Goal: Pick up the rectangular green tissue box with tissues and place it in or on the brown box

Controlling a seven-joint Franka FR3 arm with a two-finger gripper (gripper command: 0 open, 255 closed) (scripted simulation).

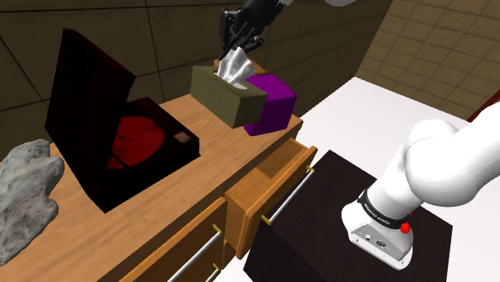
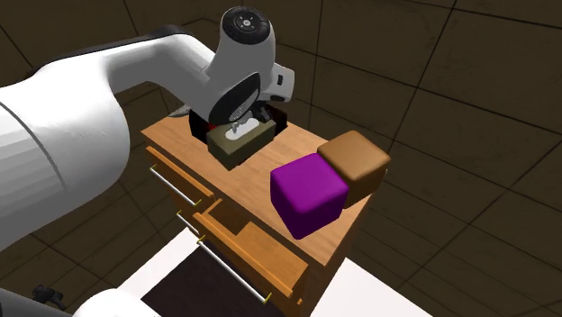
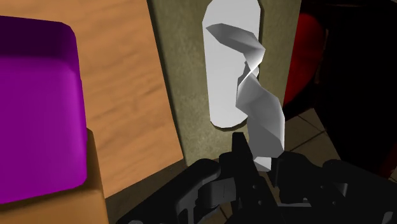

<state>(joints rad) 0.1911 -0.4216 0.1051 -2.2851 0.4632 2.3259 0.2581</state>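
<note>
The olive-green tissue box (image 1: 227,98) hangs in the air above the wooden dresser top (image 1: 200,172), with a white tissue (image 1: 235,67) sticking up from its slot. My gripper (image 1: 240,46) hangs straight above it, fingers close together and clasping the top of the tissue. In the wrist view the twisted tissue (image 3: 257,95) runs from the box's oval slot to between my fingertips (image 3: 262,162). The brown box (image 2: 358,165) sits at the dresser's corner, touching a purple box (image 2: 309,194). In the second exterior view my arm's wrist covers part of the tissue box (image 2: 240,144).
A dark open case with a red disc (image 1: 132,140) stands close beside the tissue box. The purple box (image 1: 272,102) is right against its other side. A grey rock-like lump (image 1: 24,192) lies at the shoulder view's left. A dresser drawer (image 1: 268,188) is pulled out.
</note>
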